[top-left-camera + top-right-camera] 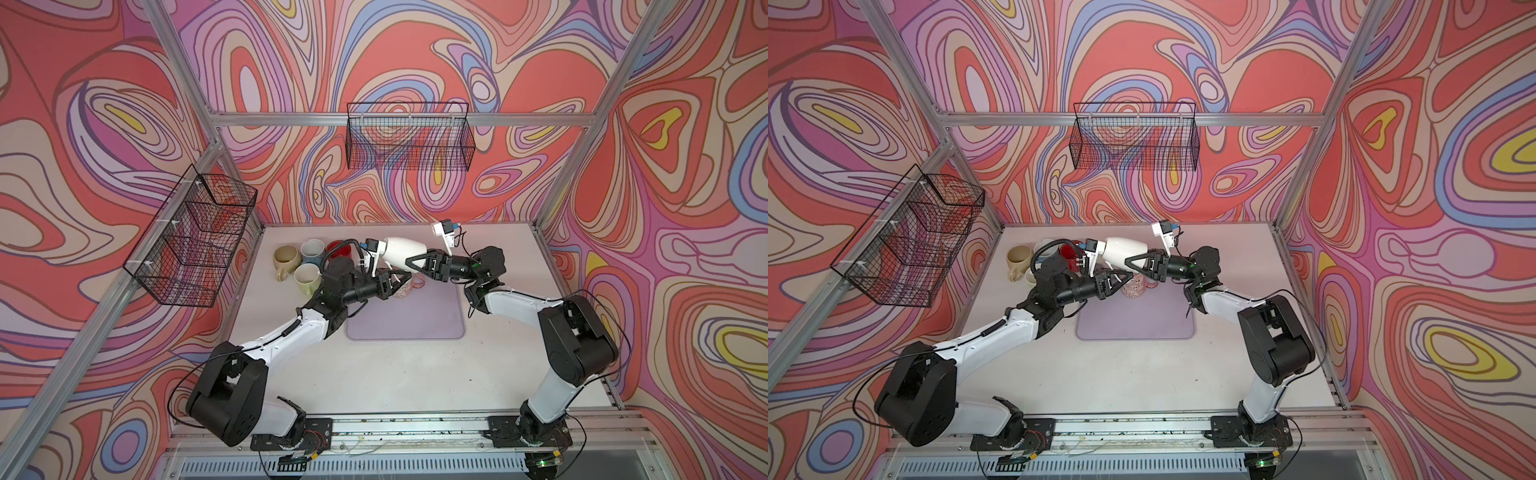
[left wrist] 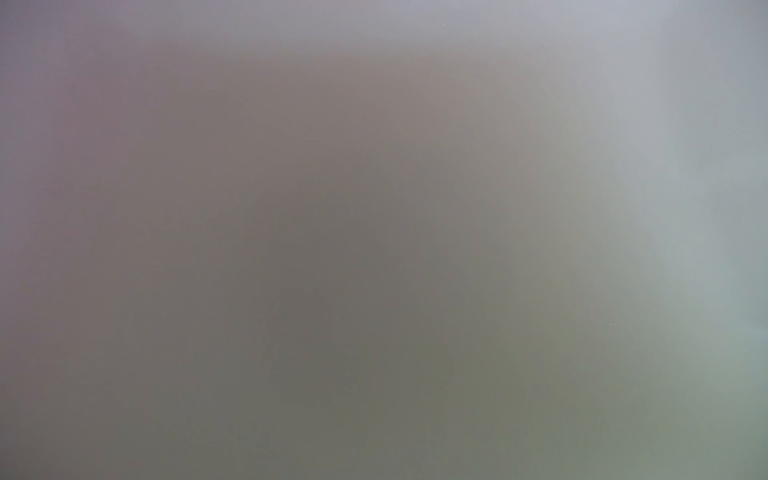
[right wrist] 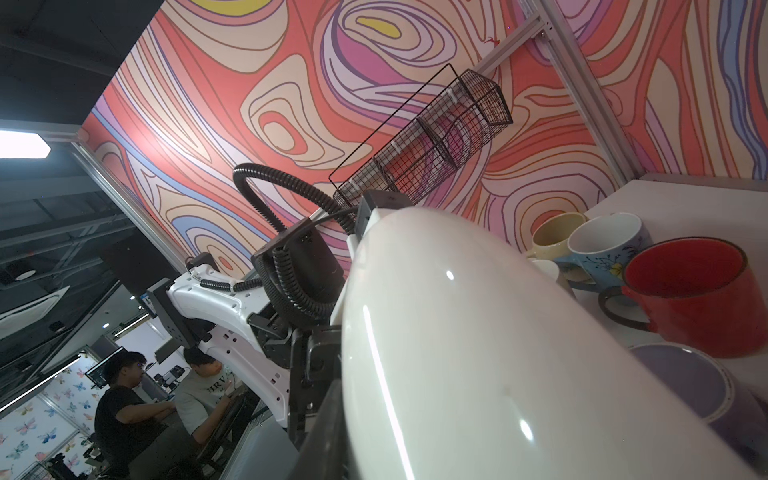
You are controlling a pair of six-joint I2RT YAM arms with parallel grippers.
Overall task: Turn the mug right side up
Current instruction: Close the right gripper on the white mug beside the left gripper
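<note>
Mug (image 1: 403, 251), white, hangs on its side above the table (image 1: 374, 374), over back edge of purple mat (image 1: 415, 320). My L gripper (image 1: 400, 282) is clamped on its underside. R gripper (image 1: 410, 262) fingers rest on its other end, can't tell if gripping. Patterned cup (image 1: 406, 296) stands below.

Beige mug (image 1: 286, 255), blue mug (image 1: 312, 249), red mug (image 3: 702, 299) upright together near lilac mat (image 1: 415, 322).
</note>
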